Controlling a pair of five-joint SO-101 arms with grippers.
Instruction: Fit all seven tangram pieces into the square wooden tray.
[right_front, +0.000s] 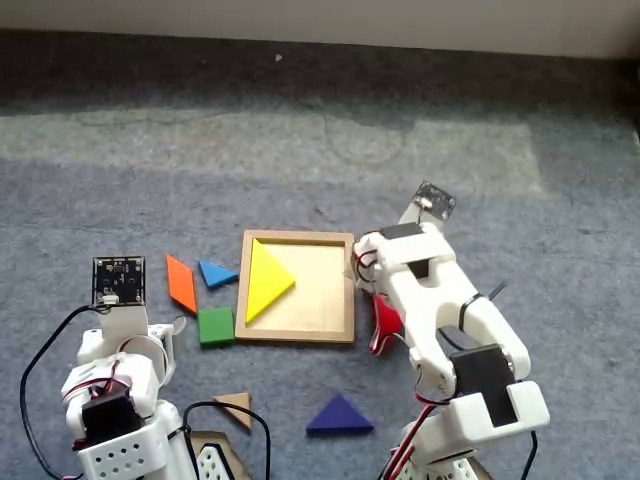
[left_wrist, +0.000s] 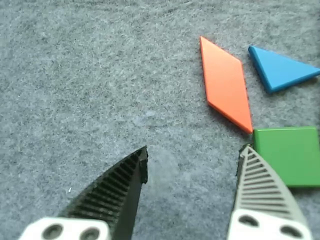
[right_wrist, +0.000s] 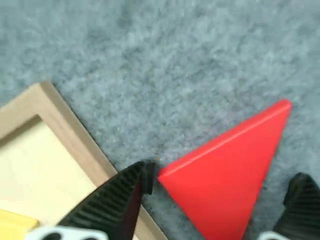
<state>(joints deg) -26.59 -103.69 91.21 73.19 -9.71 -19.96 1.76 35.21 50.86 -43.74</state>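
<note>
The wooden tray (right_front: 296, 237) holds the yellow triangle (right_front: 263, 280). Just outside its rim lies the red triangle (right_wrist: 227, 172), half hidden under my arm (right_front: 440, 300) from above, between the spread fingers of my right claw (right_wrist: 224, 180); my left claw (left_wrist: 195, 152) gapes wide beside the green square (left_wrist: 290, 155)

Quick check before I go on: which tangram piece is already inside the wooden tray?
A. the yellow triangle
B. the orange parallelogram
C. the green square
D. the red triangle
A: in the high view the yellow triangle lies flat inside the wooden tray, against its left side, while the red triangle sits on the carpet just outside the tray's right edge.
</note>
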